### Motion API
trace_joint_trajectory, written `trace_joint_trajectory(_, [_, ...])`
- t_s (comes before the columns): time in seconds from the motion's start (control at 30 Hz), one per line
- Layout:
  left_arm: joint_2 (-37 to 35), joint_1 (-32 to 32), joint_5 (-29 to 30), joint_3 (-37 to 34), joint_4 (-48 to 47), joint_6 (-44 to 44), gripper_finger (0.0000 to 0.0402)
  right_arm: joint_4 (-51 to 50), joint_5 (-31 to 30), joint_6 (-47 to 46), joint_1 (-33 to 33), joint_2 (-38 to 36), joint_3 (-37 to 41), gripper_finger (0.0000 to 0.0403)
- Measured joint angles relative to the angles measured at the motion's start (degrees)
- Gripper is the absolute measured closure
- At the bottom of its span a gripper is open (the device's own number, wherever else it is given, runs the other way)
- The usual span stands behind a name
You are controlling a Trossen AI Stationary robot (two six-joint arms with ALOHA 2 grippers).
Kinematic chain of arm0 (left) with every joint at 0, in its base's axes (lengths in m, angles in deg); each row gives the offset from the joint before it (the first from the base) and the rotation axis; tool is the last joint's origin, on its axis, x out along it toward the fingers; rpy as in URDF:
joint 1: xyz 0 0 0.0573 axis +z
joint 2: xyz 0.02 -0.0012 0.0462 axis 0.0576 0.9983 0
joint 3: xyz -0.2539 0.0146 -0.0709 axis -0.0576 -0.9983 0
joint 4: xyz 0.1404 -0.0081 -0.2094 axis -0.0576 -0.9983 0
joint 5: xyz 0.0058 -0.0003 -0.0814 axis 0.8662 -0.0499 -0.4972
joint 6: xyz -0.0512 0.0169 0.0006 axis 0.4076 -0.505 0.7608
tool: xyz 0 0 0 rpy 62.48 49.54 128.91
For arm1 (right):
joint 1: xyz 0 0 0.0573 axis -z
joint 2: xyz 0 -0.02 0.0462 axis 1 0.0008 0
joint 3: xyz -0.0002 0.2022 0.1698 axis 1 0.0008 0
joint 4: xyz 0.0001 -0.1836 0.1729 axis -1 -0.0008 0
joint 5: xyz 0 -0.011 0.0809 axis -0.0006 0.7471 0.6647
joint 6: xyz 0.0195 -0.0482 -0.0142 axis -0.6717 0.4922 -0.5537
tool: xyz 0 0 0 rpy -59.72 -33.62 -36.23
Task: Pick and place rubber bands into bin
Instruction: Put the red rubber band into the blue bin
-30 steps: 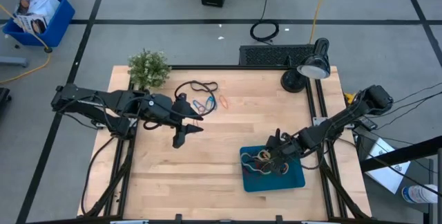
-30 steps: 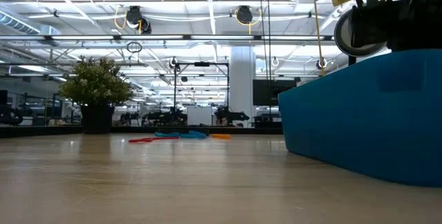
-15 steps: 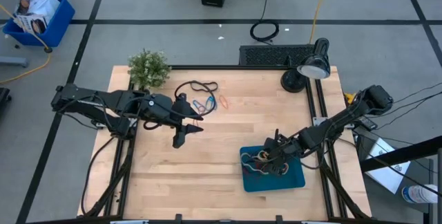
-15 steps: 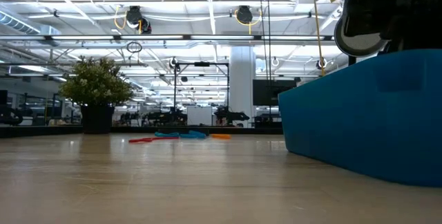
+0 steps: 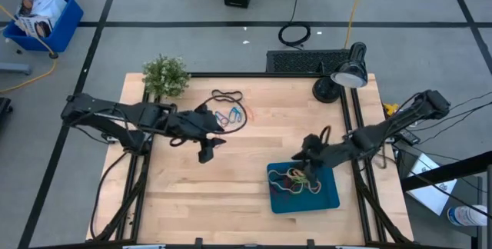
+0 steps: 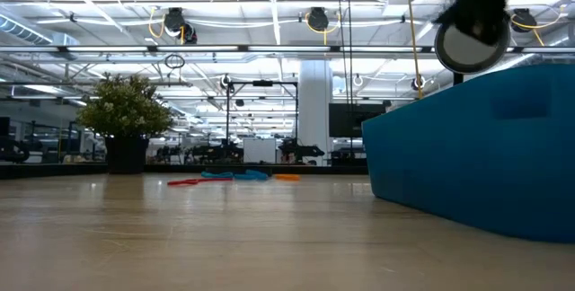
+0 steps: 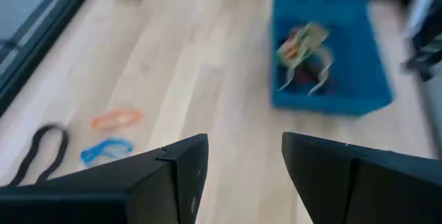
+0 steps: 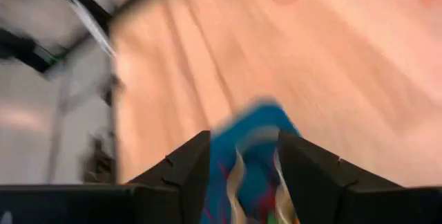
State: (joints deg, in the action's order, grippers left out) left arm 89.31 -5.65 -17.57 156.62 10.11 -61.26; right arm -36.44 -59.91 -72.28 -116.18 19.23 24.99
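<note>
The right gripper (image 5: 305, 152) had parted its fingers and lifted clear, leaving its rubber bands (image 5: 296, 180) in the bin (image 5: 329, 197); the left gripper (image 5: 209, 151) stood apart, empty.

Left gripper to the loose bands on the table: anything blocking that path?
Nothing visible does. The left gripper, fingers open, sits just short of the loose rubber bands, with only bare wooden table between. The plant stands off at the table's corner, and the bin is over by the right gripper.
</note>
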Motion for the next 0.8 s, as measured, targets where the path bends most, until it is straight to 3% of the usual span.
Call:
trace_joint_trajectory(0.23, [7.7,1.4,0.6,-0.2,-11.7,3.4,0.0211,12.5,-1.9,9.6,1.5,-6.1,0.0,0.0242])
trace_joint_trajectory(0.8, [26.9,10.4,-6.6,-0.1,-15.4,8.3,0.0211,14.0,-1.7,11.5,7.1,-6.0,0.0,0.0242])
